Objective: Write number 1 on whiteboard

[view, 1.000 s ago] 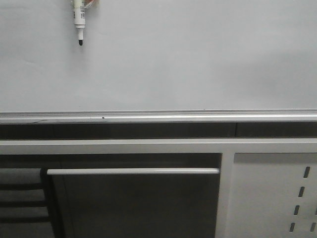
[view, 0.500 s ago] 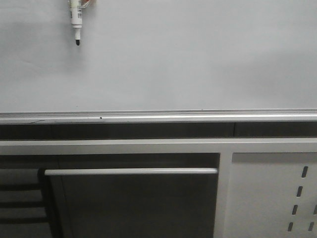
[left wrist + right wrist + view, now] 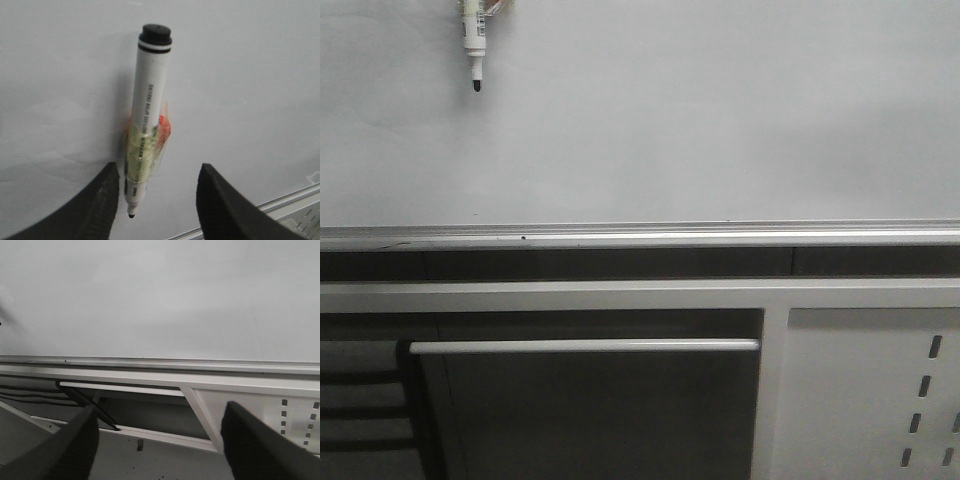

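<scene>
One whiteboard (image 3: 720, 110), smooth pale grey-white with a silver aluminium bottom rail, fills the upper front view and bears no number 1 stroke. One white perforated metal panel (image 3: 870, 390) with oblong slots sits below at right. One marker pen (image 3: 146, 120), white barrel with illegible print, black cap end and tip, lies on the whiteboard ahead of the spread fingers of the left gripper (image 3: 157, 200); right gripper (image 3: 160, 440) is wide apart, empty.

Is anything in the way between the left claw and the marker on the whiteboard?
Nothing visible. The marker lies on the bare whiteboard ahead of the open left claw, its tip end nearest the left-hand finger.
</scene>
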Robot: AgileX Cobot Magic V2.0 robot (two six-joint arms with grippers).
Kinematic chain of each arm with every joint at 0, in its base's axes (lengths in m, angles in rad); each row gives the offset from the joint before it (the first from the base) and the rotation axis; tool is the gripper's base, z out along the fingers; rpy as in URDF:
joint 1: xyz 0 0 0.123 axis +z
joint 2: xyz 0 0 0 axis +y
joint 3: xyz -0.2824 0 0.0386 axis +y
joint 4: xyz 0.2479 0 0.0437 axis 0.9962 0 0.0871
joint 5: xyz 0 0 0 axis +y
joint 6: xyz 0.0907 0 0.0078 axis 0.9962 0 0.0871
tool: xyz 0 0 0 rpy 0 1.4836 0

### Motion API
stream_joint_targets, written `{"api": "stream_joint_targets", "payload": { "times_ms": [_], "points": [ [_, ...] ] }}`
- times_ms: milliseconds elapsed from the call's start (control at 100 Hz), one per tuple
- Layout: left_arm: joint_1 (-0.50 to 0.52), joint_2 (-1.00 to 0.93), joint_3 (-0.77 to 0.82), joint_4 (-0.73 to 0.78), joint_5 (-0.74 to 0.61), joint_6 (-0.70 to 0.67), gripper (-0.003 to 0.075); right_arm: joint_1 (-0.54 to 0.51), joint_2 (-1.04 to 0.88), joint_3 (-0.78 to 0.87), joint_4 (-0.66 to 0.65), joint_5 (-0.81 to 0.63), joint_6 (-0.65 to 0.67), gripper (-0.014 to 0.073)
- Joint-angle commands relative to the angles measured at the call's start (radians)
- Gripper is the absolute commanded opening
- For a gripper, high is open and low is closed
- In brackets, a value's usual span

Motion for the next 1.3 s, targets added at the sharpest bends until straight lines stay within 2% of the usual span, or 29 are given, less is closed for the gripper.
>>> {"api": "stream_joint_targets", "payload": {
  "times_ms": [0,380,860,1290],
  "points": [
    [-0.003,0.007,-0.051,0.027,-0.049,-0.001,0.0333,0.000,0.012,-0.035,0.032,-0.040,-0.007,0.0468],
    [0.061,0.040,-0.089,0.036,-0.034,-0.001,0.0333,0.000,0.012,-0.035,0.032,-0.033,-0.007,0.0468],
    [0.061,0.040,-0.090,0.085,0.003,-0.001,0.0333,0.000,0.012,-0.035,0.032,-0.036,-0.007,0.0468],
    [0.100,0.079,-0.109,0.085,0.066,-0.012,0.0333,0.000,0.012,-0.035,0.032,-0.027,-0.007,0.0468]
  ]
}}
